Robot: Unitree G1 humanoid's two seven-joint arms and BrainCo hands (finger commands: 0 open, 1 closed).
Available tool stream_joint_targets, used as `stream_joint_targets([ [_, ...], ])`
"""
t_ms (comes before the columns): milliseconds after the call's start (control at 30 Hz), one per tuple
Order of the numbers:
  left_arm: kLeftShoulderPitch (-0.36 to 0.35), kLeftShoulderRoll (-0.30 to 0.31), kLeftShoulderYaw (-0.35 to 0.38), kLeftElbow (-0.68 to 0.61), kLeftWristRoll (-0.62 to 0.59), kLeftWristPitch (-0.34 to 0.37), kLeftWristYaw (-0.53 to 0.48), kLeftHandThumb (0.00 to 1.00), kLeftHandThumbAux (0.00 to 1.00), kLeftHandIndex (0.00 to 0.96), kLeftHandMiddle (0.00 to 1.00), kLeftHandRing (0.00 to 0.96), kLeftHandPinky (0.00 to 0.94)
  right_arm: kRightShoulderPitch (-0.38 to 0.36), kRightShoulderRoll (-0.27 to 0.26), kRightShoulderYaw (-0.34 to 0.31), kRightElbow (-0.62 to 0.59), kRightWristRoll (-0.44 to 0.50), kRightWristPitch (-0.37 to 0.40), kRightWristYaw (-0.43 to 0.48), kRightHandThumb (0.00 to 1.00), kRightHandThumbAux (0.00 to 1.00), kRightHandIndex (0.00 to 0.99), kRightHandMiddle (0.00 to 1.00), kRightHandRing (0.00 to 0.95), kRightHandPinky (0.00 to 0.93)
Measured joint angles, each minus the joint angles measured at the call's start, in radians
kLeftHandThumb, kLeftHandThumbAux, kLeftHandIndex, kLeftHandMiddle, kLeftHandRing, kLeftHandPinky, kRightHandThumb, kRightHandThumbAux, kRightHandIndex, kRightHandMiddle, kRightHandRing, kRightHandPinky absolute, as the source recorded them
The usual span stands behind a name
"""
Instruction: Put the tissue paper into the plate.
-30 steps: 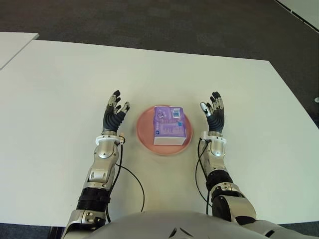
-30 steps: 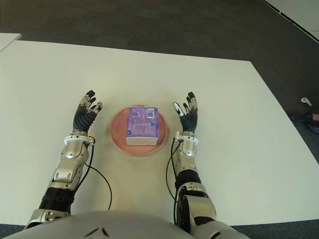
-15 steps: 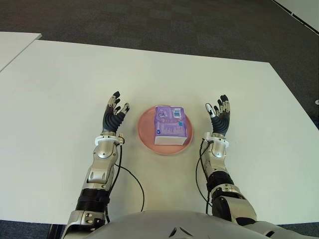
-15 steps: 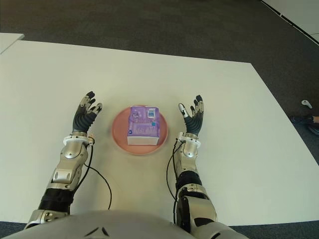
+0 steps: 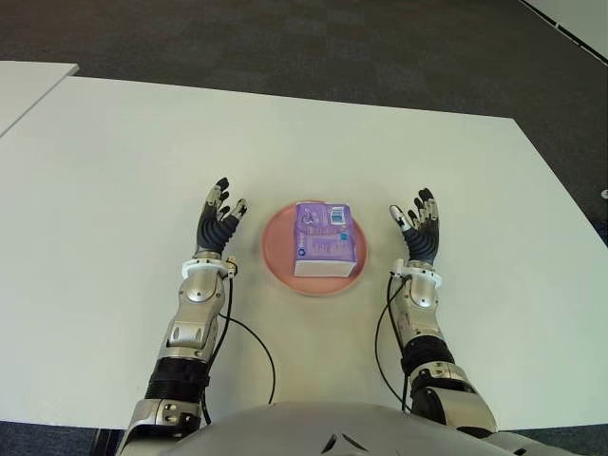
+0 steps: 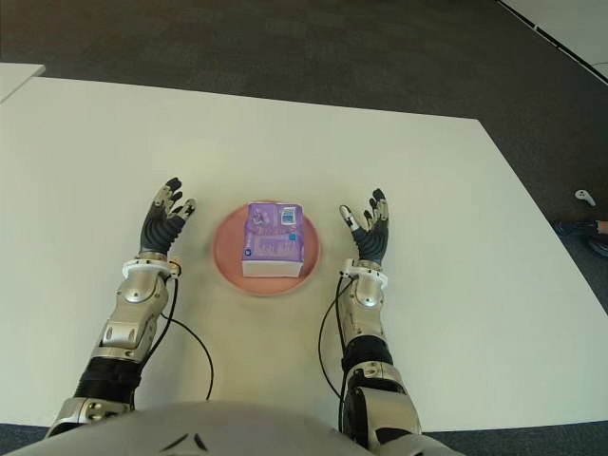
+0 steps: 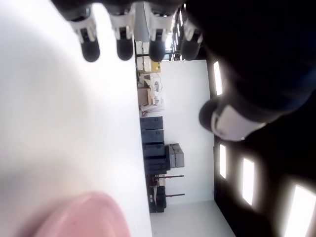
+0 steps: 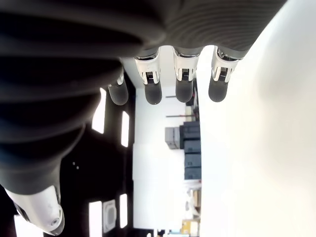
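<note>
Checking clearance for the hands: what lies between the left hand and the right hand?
Between left hand and right hand, the eye views show the pink plate holding the purple tissue pack.

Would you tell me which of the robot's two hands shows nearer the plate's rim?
The left hand; the right hand shows slightly farther from the pink plate.

desk (image 5: 114,171): plain white. plate (image 5: 276,256): salmon pink. tissue pack (image 5: 325,237): purple wrapper, white side panel, small white barcode patch and a teal spot on top. left hand (image 5: 218,220) and right hand (image 5: 419,231): black palms and fingertips, pale finger segments, silver wrists. floor (image 5: 285,47) beyond the hands: dark grey carpet, faint checker pattern.
</note>
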Motion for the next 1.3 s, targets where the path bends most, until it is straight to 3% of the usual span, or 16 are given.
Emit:
stream_joint_targets([
  [233,-0.022,0.011,0.009,0.058,0.001,-0.021,0.002,0.0,0.558,0.0,0.0,0.0,0.0,0.035,-0.017,0.032,-0.085,0.001,0.125,0.06,0.035,0.68,0.0,0.0,0.0,0.0],
  [433,-0.033,0.012,0.022,0.089,0.001,-0.05,0.015,0.0,0.558,0.0,0.0,0.0,0.0,0.062,-0.017,0.047,-0.15,0.006,0.19,0.094,0.058,0.681,0.0,0.0,0.0,0.0],
  [833,-0.04,0.021,0.026,0.149,0.001,-0.123,0.015,0.0,0.562,0.0,0.0,0.0,0.0,0.088,-0.007,0.057,-0.221,0.006,0.252,0.097,0.086,0.698,0.0,0.0,0.0,0.014],
  [1300,-0.104,0.056,0.036,0.281,-0.019,-0.22,-0.002,0.0,0.573,0.0,0.0,0.0,0.0,0.091,0.007,0.057,-0.243,0.006,0.273,0.096,0.107,0.697,0.0,0.0,0.0,0.021],
])
